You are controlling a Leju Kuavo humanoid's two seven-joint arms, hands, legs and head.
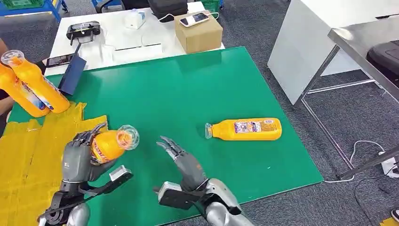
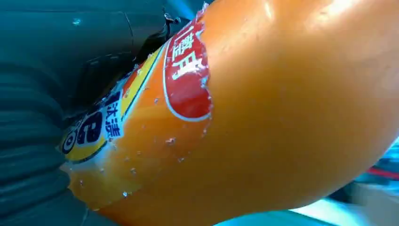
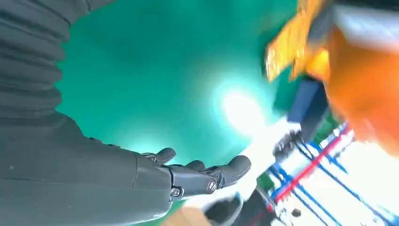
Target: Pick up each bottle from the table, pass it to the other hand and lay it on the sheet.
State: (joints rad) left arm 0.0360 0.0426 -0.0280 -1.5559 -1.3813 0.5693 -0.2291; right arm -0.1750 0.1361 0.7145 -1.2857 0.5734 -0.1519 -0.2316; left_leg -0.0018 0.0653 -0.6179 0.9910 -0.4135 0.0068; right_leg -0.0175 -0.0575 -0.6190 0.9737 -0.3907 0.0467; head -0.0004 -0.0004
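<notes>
— What have you got hold of?

— My left hand (image 1: 82,153) grips an orange bottle (image 1: 109,144) around its body, lifted off the table, its clear cap end pointing toward three o'clock. In the left wrist view the bottle (image 2: 263,122) sits close against the camera, red and yellow label showing. My right hand (image 1: 181,157) holds nothing; its fingers (image 3: 226,172) are spread apart and reach toward the held bottle's cap, not touching it.

— And the other bottles?

— A second bottle (image 1: 244,129) lies on its side on the green mat (image 1: 188,84), at about three o'clock from my hands, cap toward nine o'clock, well apart from both. Two more bottles (image 1: 28,87) lean together at ten o'clock, over the far edge of the crinkled yellow sheet (image 1: 23,165), which covers the mat's nine-o'clock side.

— What's around the mat?

— At twelve o'clock, a white table (image 1: 117,42) carries a cardboard box (image 1: 198,33) with a phone (image 1: 194,19) on top, a black controller (image 1: 83,31), and another phone (image 1: 59,60) beside a dark blue case (image 1: 73,75). At two o'clock stands a white cabinet (image 1: 310,42) and a metal-legged table (image 1: 362,40). Grey carpet (image 1: 339,113) covers the floor, with a white cable (image 1: 362,150) running to a power strip (image 1: 389,165) at four o'clock.
</notes>
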